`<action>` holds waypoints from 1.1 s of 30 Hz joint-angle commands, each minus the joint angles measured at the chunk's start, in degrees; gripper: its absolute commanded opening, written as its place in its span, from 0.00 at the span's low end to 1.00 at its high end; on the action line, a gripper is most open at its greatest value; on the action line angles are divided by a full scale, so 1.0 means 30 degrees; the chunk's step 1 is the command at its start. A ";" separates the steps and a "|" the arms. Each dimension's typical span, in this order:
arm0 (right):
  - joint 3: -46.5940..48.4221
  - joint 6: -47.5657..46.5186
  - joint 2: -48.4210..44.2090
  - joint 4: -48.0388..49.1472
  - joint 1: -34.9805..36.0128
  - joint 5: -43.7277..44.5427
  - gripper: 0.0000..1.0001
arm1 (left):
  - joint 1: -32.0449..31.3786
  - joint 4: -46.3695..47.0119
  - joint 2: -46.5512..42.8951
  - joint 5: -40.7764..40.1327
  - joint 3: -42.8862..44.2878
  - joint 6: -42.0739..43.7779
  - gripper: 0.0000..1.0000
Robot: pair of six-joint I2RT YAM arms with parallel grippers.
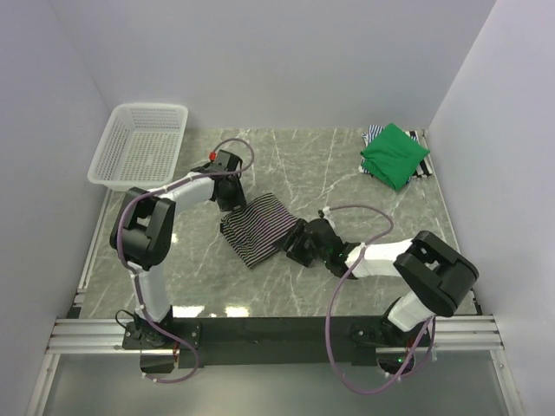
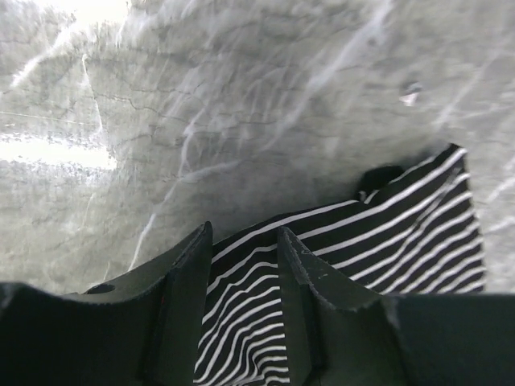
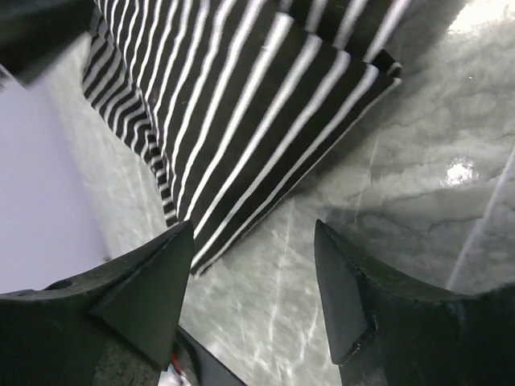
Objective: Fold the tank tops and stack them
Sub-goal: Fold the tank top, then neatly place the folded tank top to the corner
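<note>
The black-and-white striped tank top (image 1: 260,227) lies folded on the marble table, mid-left. My left gripper (image 1: 236,201) is at its far left corner; in the left wrist view the striped cloth (image 2: 402,217) bunches between the narrowed jaws of that gripper (image 2: 241,233), which is part open. My right gripper (image 1: 295,247) is open and empty just off the top's right edge; its wrist view shows the gripper (image 3: 253,229) over bare table beside the cloth (image 3: 241,104). The green tank top (image 1: 395,154) lies folded at the back right, on a finely striped top (image 1: 374,133).
A white mesh basket (image 1: 139,143) stands at the back left corner. White walls close in the table on the left, back and right. The arms' cables loop above the table near each wrist.
</note>
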 commanded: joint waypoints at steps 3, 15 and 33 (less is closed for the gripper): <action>-0.0780 0.2979 0.1466 0.4674 0.0376 0.1943 0.69 | 0.0080 0.0092 0.0669 -0.0522 -0.0034 0.0038 0.44; 0.0011 0.3365 0.3781 0.4940 0.0552 0.3614 0.66 | 0.0139 0.1760 0.0407 0.1878 -0.3666 -0.1311 0.40; 0.9819 -0.6172 0.4718 -0.8236 -0.1527 0.5050 0.00 | 0.0635 0.0126 -0.2109 0.2701 -0.1827 0.0211 0.54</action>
